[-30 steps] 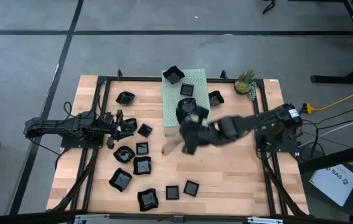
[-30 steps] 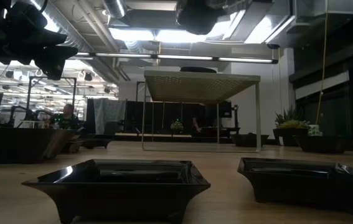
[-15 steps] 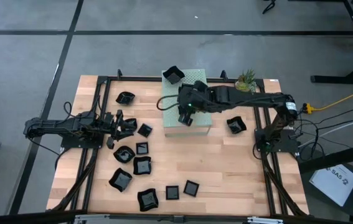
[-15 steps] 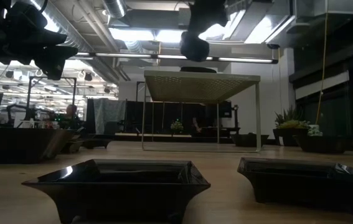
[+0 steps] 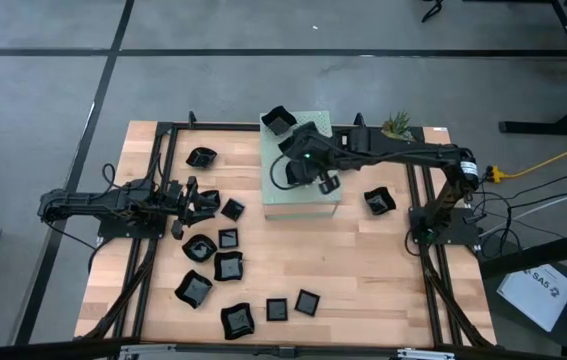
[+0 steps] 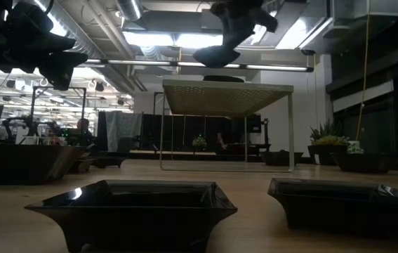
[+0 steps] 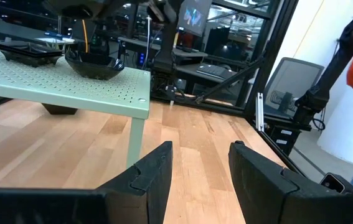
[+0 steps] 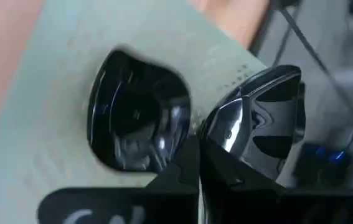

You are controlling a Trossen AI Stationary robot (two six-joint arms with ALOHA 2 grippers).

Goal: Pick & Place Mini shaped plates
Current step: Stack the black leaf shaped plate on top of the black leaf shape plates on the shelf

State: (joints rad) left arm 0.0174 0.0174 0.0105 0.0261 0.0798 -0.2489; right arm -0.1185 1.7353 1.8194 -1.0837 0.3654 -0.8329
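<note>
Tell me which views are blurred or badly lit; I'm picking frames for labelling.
Right wrist view: motion-blurred, with glare on the glossy plate in the right gripper's fingers. Low view: backlit by ceiling lights, near plates dark silhouettes. High view: evenly lit and sharp.

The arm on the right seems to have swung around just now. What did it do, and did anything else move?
The right tool, shut on a black plate, swung from the open table back over the green perforated box, toward its far end. One plate that the arm had hidden now shows right of the box. The left tool and the plates around it stayed put.
</note>
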